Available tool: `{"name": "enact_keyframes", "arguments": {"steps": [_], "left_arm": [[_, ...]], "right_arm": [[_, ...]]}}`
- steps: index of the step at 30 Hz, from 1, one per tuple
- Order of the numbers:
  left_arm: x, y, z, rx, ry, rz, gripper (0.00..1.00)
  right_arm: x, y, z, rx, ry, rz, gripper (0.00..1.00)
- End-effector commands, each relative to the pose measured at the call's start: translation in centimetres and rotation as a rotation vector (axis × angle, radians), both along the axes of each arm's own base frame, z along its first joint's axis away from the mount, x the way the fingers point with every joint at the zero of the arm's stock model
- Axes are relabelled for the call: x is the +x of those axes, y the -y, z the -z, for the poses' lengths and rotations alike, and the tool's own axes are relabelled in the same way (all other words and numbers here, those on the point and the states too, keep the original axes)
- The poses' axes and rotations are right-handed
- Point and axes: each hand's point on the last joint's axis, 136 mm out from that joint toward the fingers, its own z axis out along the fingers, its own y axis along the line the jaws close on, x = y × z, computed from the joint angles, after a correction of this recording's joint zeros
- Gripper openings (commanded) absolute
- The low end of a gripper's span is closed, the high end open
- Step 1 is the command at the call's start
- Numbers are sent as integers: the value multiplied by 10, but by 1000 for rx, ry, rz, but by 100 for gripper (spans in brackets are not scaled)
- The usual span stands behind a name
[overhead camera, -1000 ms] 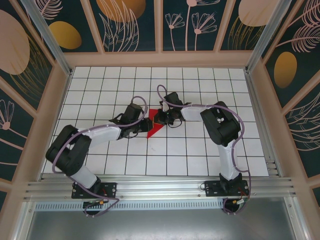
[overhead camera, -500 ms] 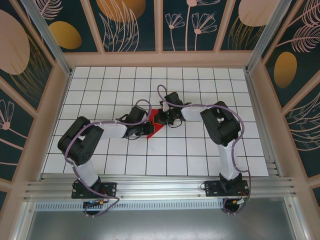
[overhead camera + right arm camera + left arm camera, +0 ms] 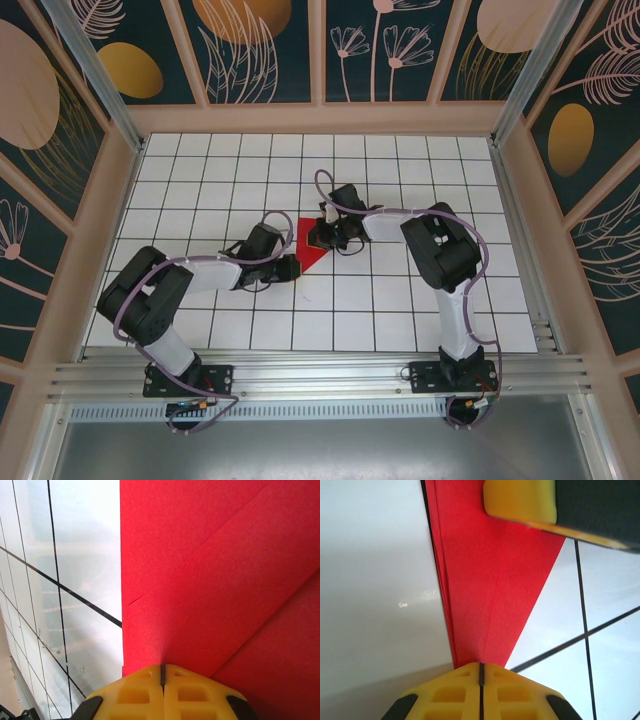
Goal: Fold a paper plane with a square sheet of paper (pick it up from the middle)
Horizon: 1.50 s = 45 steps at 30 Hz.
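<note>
Left end effector [image 3: 289, 268] has slid toward the near side along the left folded edge of the bright red creased paper wedge [image 3: 309, 244] and now sits at its near tip. More red is uncovered than a second ago. Its fingers are pressed together with nothing between them (tips right at the paper's point). Right end effector [image 3: 319, 237] hasn't moved; its fingers are pressed together too, tip down on the wedge's far part, pinning it to the white gridded tabletop [image 3: 400, 300]. This reads as a crease-sharpening stroke just ending. The wedge lies mid-tabletop, and the plane is far from done.
</note>
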Motion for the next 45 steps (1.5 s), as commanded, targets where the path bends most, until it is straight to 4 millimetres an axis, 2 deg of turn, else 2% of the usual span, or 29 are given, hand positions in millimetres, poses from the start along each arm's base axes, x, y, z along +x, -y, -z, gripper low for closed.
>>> {"name": "enact_keyframes", "arguments": {"steps": [1,7,11,14,21,24,27,30,36,39,45], "left_arm": [[-41,-16,25,68,-138,42,8],[-45,-20,25,116,-134,50,9],[-43,-23,18,133,-111,51,9],[-34,-20,1,115,-65,40,10],[11,-4,-63,-42,154,-91,13],[23,0,-75,-78,194,-124,14],[24,13,-69,-122,164,-92,14],[25,18,-53,-115,126,-82,11],[28,7,-28,-30,117,-113,6],[23,10,-19,-47,87,-96,5],[11,6,-1,-37,36,-87,3]], "right_arm": [[-40,64,103,-325,-191,80,0],[-39,64,102,-325,-189,82,0],[-38,64,101,-324,-187,84,0],[-37,62,99,-318,-185,84,0],[-36,62,100,-317,-185,87,0],[-36,61,100,-315,-184,88,0],[-35,61,99,-311,-185,91,0],[-33,60,97,-304,-182,91,0],[-30,56,89,-288,-165,81,0],[-26,53,84,-274,-155,79,0],[-12,40,57,-213,-101,73,0]]}}
